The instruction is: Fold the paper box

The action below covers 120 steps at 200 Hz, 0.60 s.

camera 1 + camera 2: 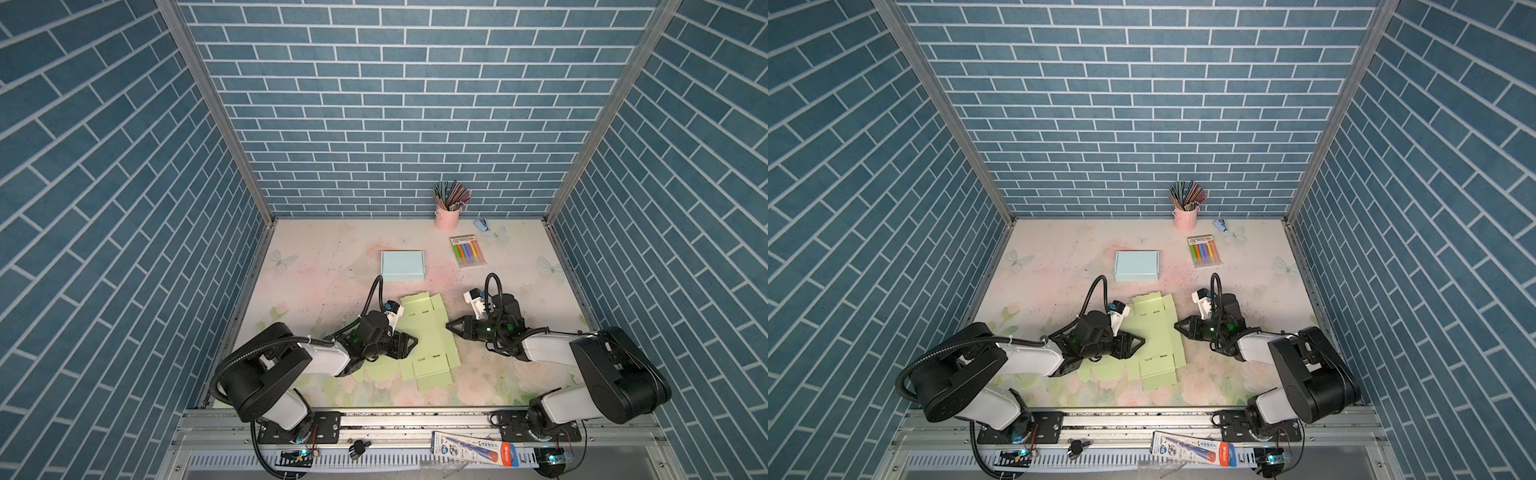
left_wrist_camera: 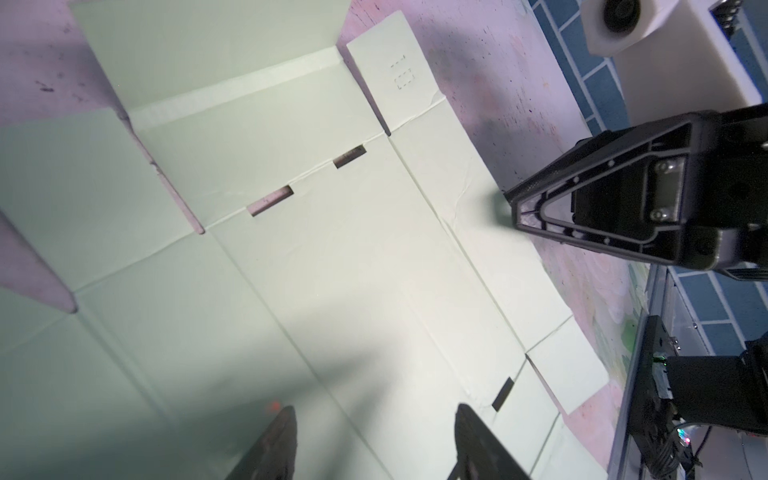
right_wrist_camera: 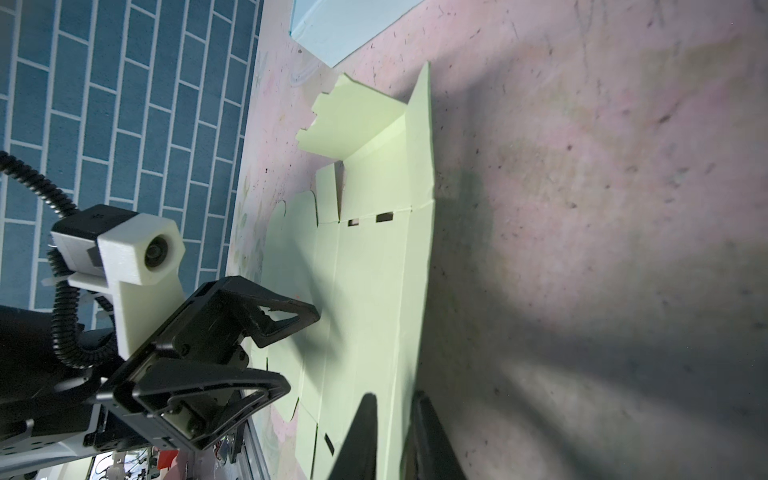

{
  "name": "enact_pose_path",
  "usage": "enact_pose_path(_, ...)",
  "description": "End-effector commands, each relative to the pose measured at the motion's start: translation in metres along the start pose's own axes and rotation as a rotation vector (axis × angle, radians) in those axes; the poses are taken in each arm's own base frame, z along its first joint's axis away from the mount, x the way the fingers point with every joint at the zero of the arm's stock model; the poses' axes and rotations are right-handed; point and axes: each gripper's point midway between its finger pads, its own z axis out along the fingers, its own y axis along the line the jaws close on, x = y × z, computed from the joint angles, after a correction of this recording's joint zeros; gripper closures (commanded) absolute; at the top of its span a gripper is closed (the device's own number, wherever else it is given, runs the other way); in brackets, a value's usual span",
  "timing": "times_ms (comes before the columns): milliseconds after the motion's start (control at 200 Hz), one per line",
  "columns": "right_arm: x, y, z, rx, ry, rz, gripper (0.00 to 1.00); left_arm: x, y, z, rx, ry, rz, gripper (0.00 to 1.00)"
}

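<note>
The paper box (image 1: 428,332) (image 1: 1158,328) is a pale green flat cut-out lying unfolded on the table's middle; one far flap (image 3: 353,120) stands up a little. My left gripper (image 1: 413,347) (image 1: 1140,348) hovers over the sheet's left part, open, with only bare sheet (image 2: 332,249) between its fingers (image 2: 376,409). My right gripper (image 1: 449,326) (image 1: 1176,325) (image 2: 511,203) sits at the sheet's right edge. Its jaws (image 3: 395,395) stand a narrow gap apart, with the sheet's edge strip showing between them.
A closed light blue box (image 1: 403,266) (image 1: 1137,265) lies just behind the sheet. Farther back on the right are a pink cup of pencils (image 1: 447,218), a pack of coloured markers (image 1: 468,251) and a small blue stapler (image 1: 482,224). Blue brick walls enclose three sides.
</note>
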Motion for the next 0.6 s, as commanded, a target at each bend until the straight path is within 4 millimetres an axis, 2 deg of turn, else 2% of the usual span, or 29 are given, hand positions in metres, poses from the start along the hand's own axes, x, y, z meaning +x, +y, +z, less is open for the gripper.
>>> enact_pose_path(0,-0.0085,0.0137,0.0025,-0.062,-0.011,-0.002,0.81,0.0006,0.0033,0.0013,-0.003,-0.004,-0.014,0.39)
enact_pose_path(330,-0.0078,0.009,0.0066,-0.064,-0.008,0.016,0.85,0.0026,0.004,0.0007,-0.003,-0.001,-0.015,0.39)
enact_pose_path(595,-0.0104,0.0053,0.0054,-0.02,-0.007,-0.02,0.97,0.0008,0.0027,0.0002,-0.003,-0.001,-0.01,0.39)
